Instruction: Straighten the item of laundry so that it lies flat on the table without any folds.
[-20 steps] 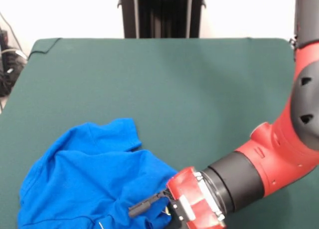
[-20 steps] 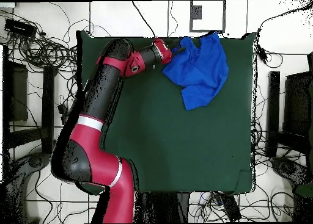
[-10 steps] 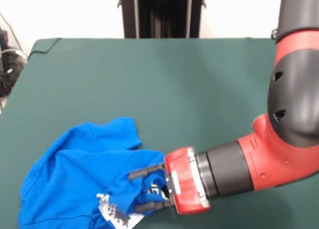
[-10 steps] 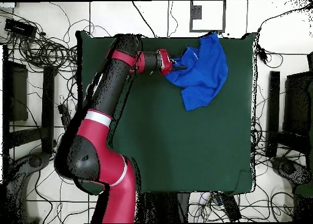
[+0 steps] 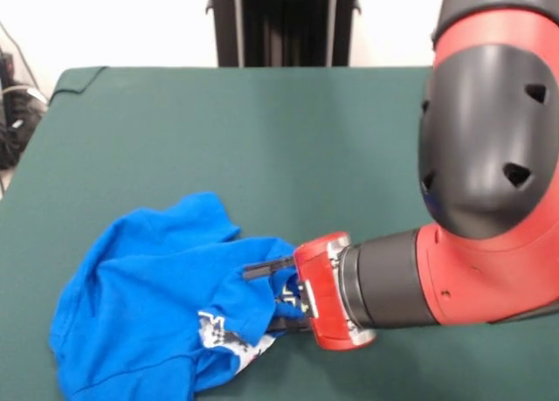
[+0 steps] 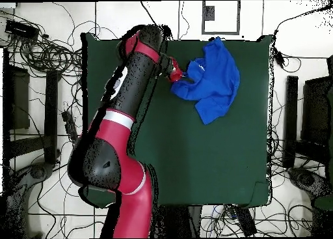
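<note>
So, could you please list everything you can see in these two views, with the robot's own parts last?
T-shirt: one, bright blue with a white-grey print showing, crumpled in a heap near the table's front edge in the front view.
Table: one, dark green cloth top, filling most of both views.
Cables: many, black, on the floor around the table in the overhead view.
Arm: one, red and black, reaching across the table to the shirt.
Hand: one, red with black fingers, open at a fold of the shirt's edge.

One blue T-shirt (image 5: pixel 153 305) lies on one green table (image 5: pixel 288 148); one gripper (image 5: pixel 278 296) shows.
</note>
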